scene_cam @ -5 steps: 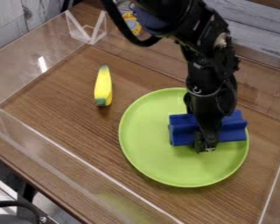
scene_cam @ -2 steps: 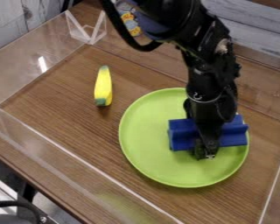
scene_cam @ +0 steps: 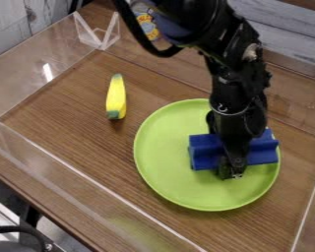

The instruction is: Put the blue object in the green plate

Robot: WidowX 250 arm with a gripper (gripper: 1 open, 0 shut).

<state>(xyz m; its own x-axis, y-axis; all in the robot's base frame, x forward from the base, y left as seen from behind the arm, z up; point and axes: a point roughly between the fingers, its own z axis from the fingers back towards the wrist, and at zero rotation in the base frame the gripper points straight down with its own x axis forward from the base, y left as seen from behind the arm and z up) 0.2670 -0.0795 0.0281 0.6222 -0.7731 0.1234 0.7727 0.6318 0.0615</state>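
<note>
The dark blue block (scene_cam: 208,151) lies on the right part of the lime-green plate (scene_cam: 167,162), which rests on the wooden table. My black gripper (scene_cam: 234,165) comes down from above over the block's middle, with its fingers around the block. The fingertips reach down to the plate's surface at the block's front side. The arm hides the block's centre, so I cannot tell whether the fingers press it.
A yellow banana-shaped thing (scene_cam: 115,96) lies on the wood to the left of the plate. Clear acrylic walls (scene_cam: 42,162) fence the table on the left, front and back. The dark arm (scene_cam: 213,39) reaches in from the top centre.
The gripper and the blue block have sunk slightly, toward the front of the plate, between one second ago and now. Nothing has moved in the last half second.
</note>
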